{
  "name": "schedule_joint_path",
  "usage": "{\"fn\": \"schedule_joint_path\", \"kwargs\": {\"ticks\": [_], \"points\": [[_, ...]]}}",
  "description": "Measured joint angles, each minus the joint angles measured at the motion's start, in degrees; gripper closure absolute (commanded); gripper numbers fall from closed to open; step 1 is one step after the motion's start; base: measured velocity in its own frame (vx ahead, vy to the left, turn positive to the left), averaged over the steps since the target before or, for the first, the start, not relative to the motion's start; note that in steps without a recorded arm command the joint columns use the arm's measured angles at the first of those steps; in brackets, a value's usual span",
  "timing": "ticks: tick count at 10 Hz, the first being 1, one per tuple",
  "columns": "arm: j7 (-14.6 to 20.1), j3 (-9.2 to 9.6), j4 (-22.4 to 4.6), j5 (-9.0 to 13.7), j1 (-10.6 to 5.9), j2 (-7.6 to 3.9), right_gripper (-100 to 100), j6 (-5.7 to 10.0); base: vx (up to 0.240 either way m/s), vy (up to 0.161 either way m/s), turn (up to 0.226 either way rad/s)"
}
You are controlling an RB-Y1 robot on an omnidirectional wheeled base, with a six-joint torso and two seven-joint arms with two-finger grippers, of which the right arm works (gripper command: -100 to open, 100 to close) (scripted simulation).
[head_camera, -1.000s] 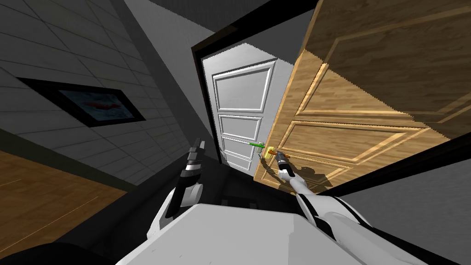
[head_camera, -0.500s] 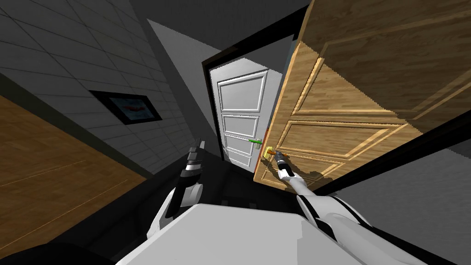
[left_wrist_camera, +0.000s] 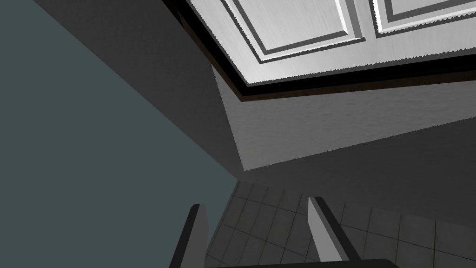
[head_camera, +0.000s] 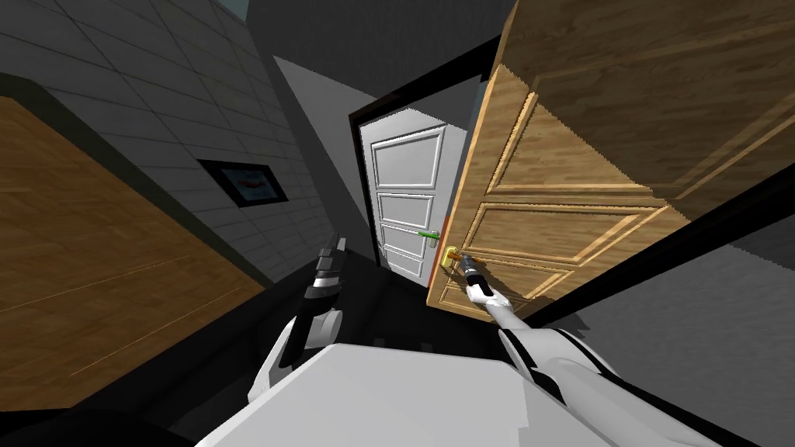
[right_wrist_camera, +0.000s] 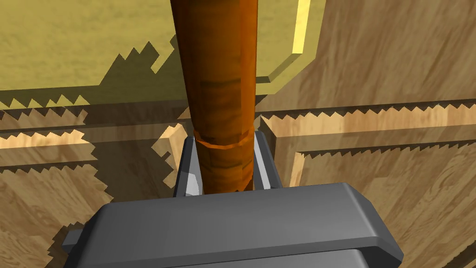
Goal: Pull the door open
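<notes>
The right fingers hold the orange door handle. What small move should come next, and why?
Probably draw the handle a little toward the body. The right gripper is shut on it, fingers pressing both sides, and the wooden door stands only partly open, with a white door showing past its edge.

Left gripper (left_wrist_camera: 255, 204), fingers apart, faces a white panelled door (left_wrist_camera: 325, 32).

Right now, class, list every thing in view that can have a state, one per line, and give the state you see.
wooden door, partly open, swung out of its dark frame
orange handle, clamped near its end by the right tool
right tool, shut on the orange handle
left tool, open, holding nothing
white door, appears shut, beyond the doorway
green handle, untouched
</notes>
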State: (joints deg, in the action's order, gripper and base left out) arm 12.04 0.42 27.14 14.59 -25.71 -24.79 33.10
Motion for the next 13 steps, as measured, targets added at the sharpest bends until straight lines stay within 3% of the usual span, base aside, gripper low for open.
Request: {"fn": "schedule_joint_path", "kwargs": {"ticks": [2, 3, 4, 6, 9, 10, 11, 13], "points": [[1.07, 0.97, 1.16, -0.37, 0.26, -0.32, 100, 0.21, -0.249, -0.085, 0.127], [2.04, 1.99, -0.11, -0.77, -0.45, -0.57, 100, 0.87, -0.179, -0.067, 0.062], [2.47, 2.45, 0.77, -0.95, 0.2, -0.46, 100, 0.64, -0.195, -0.108, 0.107], [4.24, 4.33, -2.25, -1.72, -1.25, -0.52, 100, 2.36, -0.133, -0.052, 0.061], [3.72, 4.03, 1.93, -1.56, 1.2, -0.58, 100, 0.36, -0.025, -0.01, 0.014], [4.44, 4.68, 1.59, -1.8, 0.76, -1.02, 100, 0.78, -0.184, -0.114, 0.145], [4.96, 4.97, 3.39, -1.89, 1.25, -1.34, 100, 0.48, -0.194, -0.094, 0.098], [5.46, 5.8, 4.11, -2.26, 1.0, -1.16, 100, 0.46, -0.161, -0.077, 0.055]]}}
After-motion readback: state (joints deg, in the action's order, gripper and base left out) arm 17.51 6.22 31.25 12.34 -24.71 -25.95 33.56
